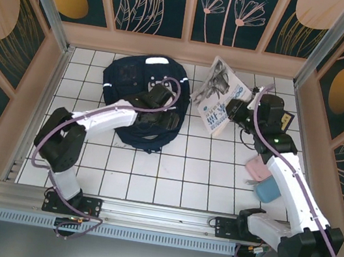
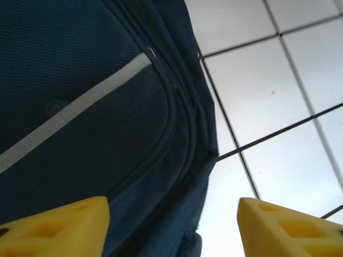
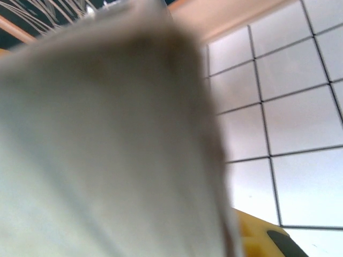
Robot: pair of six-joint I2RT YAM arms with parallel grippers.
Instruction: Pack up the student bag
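Observation:
The student bag [image 1: 139,93], dark navy with a thin white stripe, lies on the white tiles at the back left. My left gripper [image 1: 160,119] hovers at its right edge. In the left wrist view the yellow fingers [image 2: 53,227] stand wide open, with the bag's seamed side [image 2: 107,139] between and beyond them, untouched. My right gripper [image 1: 236,109] is shut on a white printed book [image 1: 218,97], held tilted above the tiles just right of the bag. Close up, the book [image 3: 107,144] is a blurred pale surface that hides one jaw; one yellow finger [image 3: 257,235] shows beside it.
A pink case [image 1: 256,170] and a light blue object [image 1: 267,189] lie on the tiles beside the right arm. Patterned walls close in the tiled floor at the back and both sides. Bare tiles [image 1: 178,169] stretch in front of the bag.

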